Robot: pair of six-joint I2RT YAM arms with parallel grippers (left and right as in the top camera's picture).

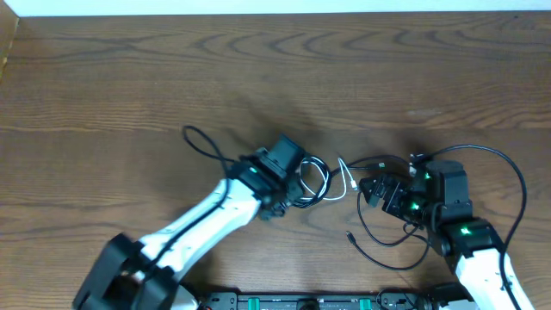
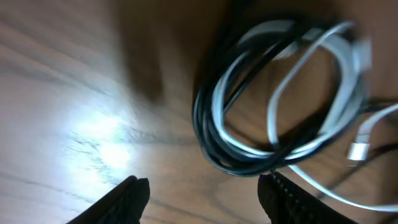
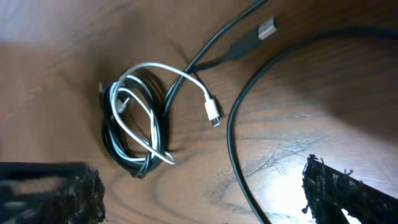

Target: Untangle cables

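The cables lie mid-table. A coiled bunch (image 1: 315,180) of black and white cord lies just past my left gripper (image 1: 299,184). In the left wrist view the bunch (image 2: 273,106) fills the upper right. My left gripper (image 2: 202,190) stands open below it, nothing between the fingers (image 2: 132,196); the right finger's tip is at the coil's lower edge. My right gripper (image 1: 373,189) is wide open (image 3: 202,190) over bare wood, and a loose black cable (image 3: 238,168) runs between its fingers without being held. The bunch (image 3: 134,134), a white plug (image 3: 213,116) and a USB plug (image 3: 266,28) lie beyond it.
A black cable (image 1: 379,241) loops toward the front edge below my right gripper, with a plug end (image 1: 350,234). Thicker arm wires arch at the left (image 1: 200,142) and right (image 1: 512,172). The table's far edge (image 1: 275,15) meets a white strip.
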